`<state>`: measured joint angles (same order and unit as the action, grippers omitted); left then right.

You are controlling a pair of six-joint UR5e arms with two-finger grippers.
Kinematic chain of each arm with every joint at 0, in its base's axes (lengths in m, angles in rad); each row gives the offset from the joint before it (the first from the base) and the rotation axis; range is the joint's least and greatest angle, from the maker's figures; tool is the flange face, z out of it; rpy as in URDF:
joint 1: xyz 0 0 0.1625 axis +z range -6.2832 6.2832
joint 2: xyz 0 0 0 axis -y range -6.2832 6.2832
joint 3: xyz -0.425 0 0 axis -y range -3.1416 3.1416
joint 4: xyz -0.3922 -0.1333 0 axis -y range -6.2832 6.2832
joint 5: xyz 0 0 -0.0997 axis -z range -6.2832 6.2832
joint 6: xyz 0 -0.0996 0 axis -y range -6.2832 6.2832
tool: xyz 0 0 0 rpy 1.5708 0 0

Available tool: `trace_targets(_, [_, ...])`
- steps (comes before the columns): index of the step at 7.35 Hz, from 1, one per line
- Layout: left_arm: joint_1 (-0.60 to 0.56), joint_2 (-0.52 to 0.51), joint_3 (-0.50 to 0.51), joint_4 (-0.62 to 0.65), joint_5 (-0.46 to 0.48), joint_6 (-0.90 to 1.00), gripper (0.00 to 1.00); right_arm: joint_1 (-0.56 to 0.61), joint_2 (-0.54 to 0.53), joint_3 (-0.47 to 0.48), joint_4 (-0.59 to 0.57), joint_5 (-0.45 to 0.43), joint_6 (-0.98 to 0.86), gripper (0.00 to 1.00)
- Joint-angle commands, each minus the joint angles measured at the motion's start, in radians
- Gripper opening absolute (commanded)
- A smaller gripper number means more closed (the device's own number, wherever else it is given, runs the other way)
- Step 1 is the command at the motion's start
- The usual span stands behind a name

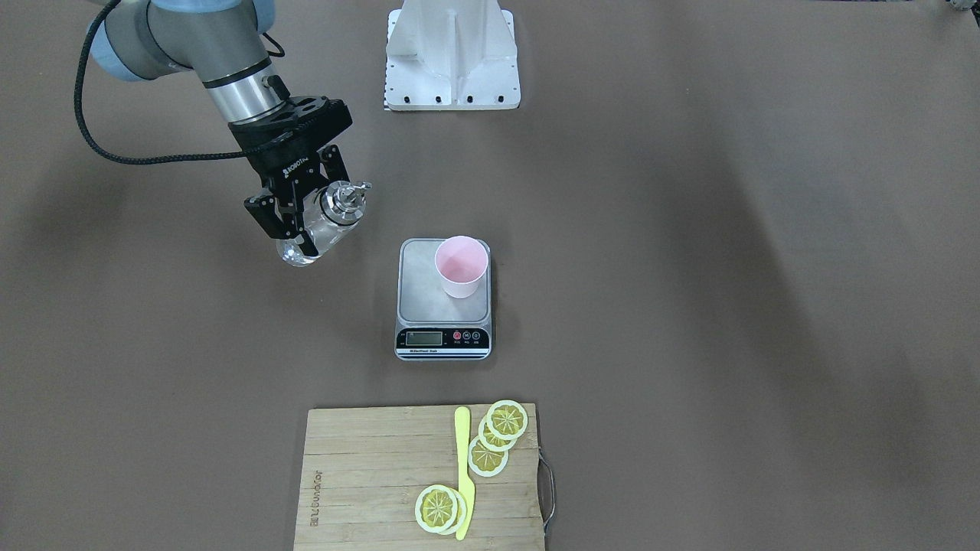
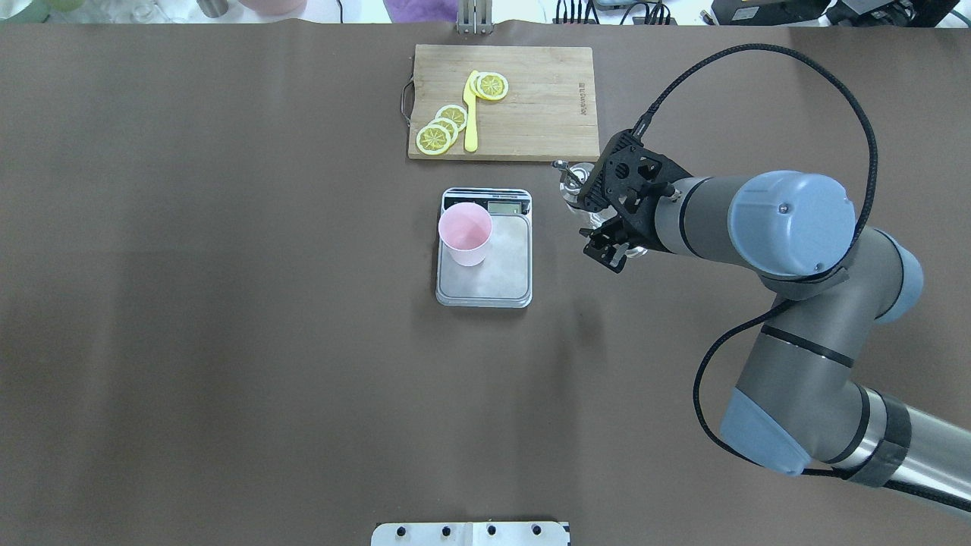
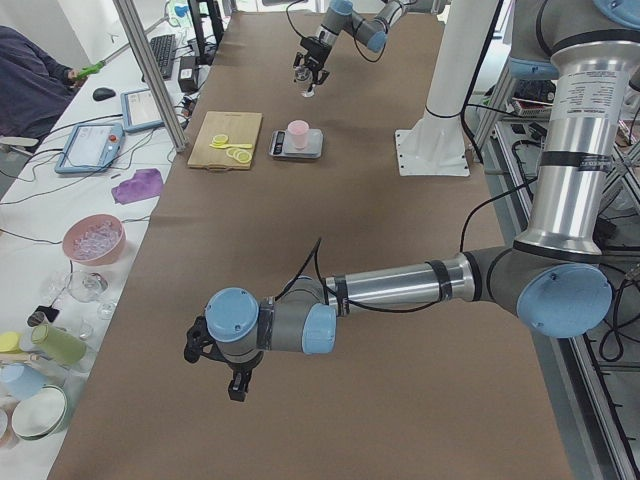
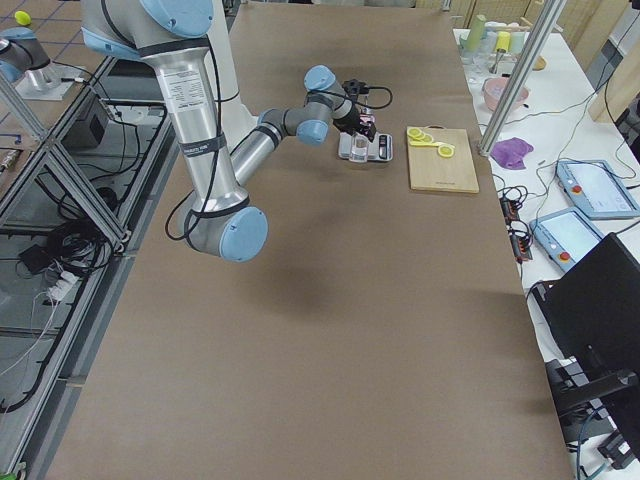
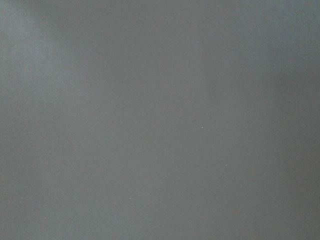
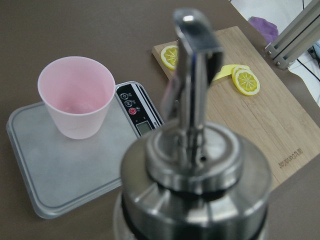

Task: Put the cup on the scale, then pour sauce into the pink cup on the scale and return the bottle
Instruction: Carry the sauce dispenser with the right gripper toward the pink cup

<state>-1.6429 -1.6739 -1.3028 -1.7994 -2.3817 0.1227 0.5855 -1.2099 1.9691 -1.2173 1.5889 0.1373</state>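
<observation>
Across the table (image 1: 727, 306), front-facing view: the right gripper (image 1: 295, 233) has its 2 fingers clamped on the glass body of the bottle (image 1: 342, 203). The bottle is tilted, its chrome cap leaning toward the scale (image 1: 419, 295), and it does not touch the scale. The cup (image 1: 461, 266) stands upright on the steel platform, toward the robot's left. A cutting board (image 1: 367, 474) nearer the camera carries lemon slices (image 1: 507, 419) and a yellow knife (image 1: 463, 467). Overhead view: the bottle sits on the robot's right of the scale, near the board's corner. Left side view: the left gripper (image 3: 235, 375) hangs low over the table, well apart from the scale; how far it is open cannot be told. Left wrist view: only blurred grey surface. Right wrist view: cap and spout fill the foreground, with cup, scale and board beyond.
</observation>
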Motion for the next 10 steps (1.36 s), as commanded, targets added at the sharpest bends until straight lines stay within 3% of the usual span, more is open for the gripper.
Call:
trace_targets(1, [0.000,-0.001,0.005,0.000,-0.001,0.000,0.98,-0.068,0.055,0.024,-0.158,-0.149,-0.004,0.00])
trace_targets(5, [0.000,0.014,0.005,-0.001,-0.001,0.000,0.98,-0.111,0.107,0.024,-0.336,-0.285,-0.002,0.00])
trace_targets(8, [0.000,0.020,0.005,-0.001,-0.001,0.002,0.98,-0.128,0.179,0.010,-0.474,-0.329,0.015,0.00])
trace_targets(10, [0.000,0.022,0.005,-0.001,-0.001,0.002,0.98,-0.133,0.211,-0.028,-0.499,-0.349,0.019,0.00])
